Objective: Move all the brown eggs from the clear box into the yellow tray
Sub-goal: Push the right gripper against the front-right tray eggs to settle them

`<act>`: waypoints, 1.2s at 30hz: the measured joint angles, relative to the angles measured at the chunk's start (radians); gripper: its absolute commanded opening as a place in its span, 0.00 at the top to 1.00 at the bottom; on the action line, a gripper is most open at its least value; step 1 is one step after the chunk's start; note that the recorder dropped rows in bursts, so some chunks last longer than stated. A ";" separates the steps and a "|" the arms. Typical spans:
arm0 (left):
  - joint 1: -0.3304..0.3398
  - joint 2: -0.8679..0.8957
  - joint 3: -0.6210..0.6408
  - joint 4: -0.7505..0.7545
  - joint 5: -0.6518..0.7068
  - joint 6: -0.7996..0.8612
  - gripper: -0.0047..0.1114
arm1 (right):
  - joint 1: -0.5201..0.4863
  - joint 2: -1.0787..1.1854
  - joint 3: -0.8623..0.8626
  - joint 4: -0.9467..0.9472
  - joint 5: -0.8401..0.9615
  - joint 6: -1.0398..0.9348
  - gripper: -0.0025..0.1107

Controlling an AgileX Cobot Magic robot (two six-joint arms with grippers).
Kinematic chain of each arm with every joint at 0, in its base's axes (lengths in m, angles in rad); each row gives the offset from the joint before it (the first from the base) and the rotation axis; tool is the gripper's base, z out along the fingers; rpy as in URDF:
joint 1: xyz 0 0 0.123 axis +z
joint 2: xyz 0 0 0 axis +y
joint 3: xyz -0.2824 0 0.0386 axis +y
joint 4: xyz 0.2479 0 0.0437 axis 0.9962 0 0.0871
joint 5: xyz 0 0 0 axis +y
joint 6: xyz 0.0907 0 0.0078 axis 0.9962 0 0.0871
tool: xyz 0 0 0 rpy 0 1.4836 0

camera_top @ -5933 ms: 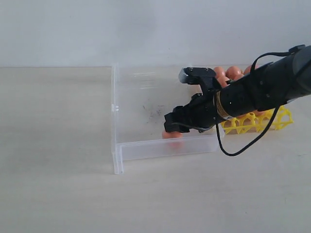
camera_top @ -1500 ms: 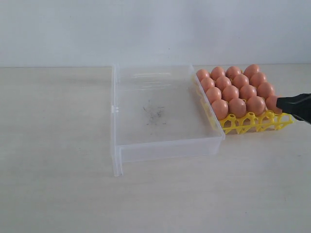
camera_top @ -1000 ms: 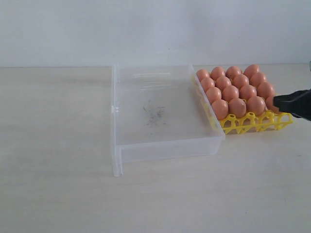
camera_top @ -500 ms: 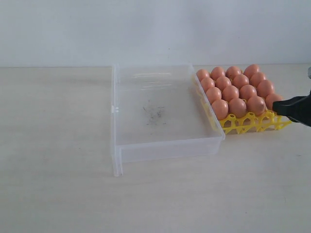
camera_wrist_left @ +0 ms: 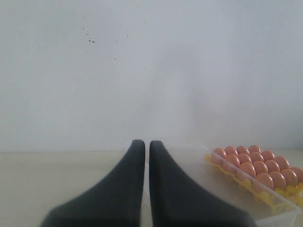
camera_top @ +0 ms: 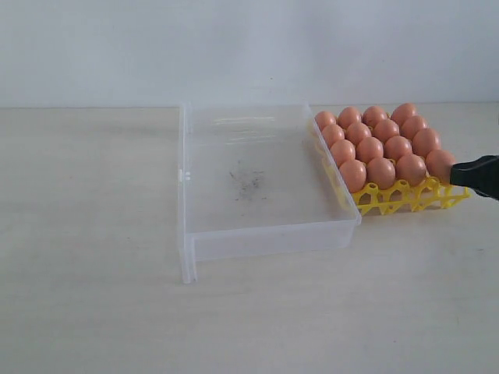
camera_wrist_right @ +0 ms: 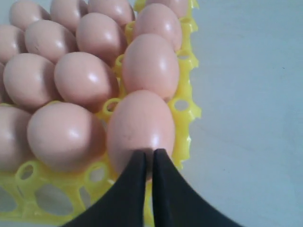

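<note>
We see orange-brown eggs (camera_top: 369,148), a bright yellow tray (camera_top: 405,199), a see-through box (camera_top: 265,235) with dark scuffs (camera_top: 247,184), a black right gripper (camera_top: 457,174) at three o'clock, a pale tan table (camera_top: 93,273), a white wall (camera_top: 234,47)

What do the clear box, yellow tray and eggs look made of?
Clear box: transparent plastic, probably rigid; the table shows through, floor scuffed dark.
Yellow tray: bright moulded plastic, glossy open lattice.
Brown eggs: smooth orange-brown shell with soft highlights; real or imitation, cannot tell.

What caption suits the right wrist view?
Shut right gripper poised at a brown egg seated in the yellow tray.
</note>
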State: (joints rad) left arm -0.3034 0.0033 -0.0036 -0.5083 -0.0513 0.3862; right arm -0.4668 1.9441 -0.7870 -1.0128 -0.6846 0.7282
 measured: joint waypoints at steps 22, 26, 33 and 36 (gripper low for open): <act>0.000 0.000 0.000 0.000 0.000 0.000 0.93 | 0.000 -0.025 0.000 0.148 -0.047 -0.121 0.98; 0.000 0.000 0.000 0.000 0.000 0.000 0.93 | 0.000 0.008 -0.004 0.157 -0.073 -0.140 0.98; 0.000 0.000 0.000 0.000 0.000 0.000 0.93 | 0.031 0.018 -0.033 0.126 -0.051 -0.115 0.98; 0.000 0.000 0.000 0.000 0.000 0.000 0.93 | 0.062 0.018 -0.035 0.124 -0.047 -0.115 0.98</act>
State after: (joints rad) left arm -0.3034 0.0033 -0.0036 -0.5083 -0.0513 0.3862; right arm -0.4050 1.9620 -0.8219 -0.8886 -0.7317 0.6135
